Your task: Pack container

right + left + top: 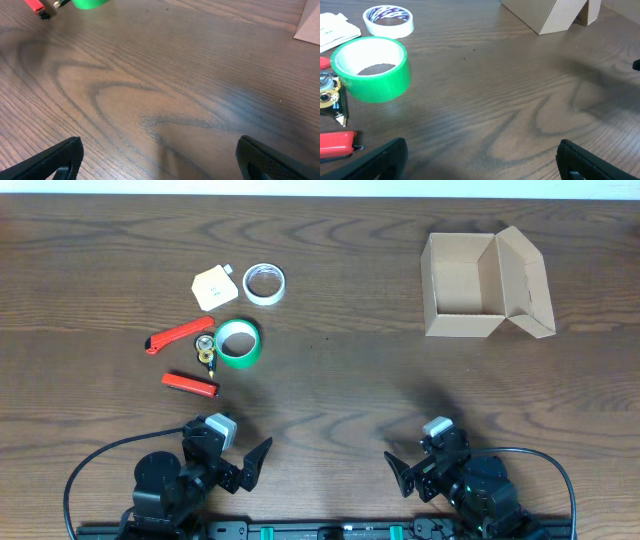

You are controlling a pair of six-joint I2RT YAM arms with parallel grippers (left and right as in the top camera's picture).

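Much table (350,300) between container (462,326) and green tape (238,343)

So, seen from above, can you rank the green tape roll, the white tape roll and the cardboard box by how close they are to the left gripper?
1. green tape roll: nearest, almost straight ahead of the left gripper, on the left half.
2. white tape roll: just beyond the green one, further back.
3. cardboard box: farthest, across on the right side, lid open.

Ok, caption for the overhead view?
Open cardboard box far right, green tape roll and white tape roll left; left gripper and right gripper open and empty at the near edge.
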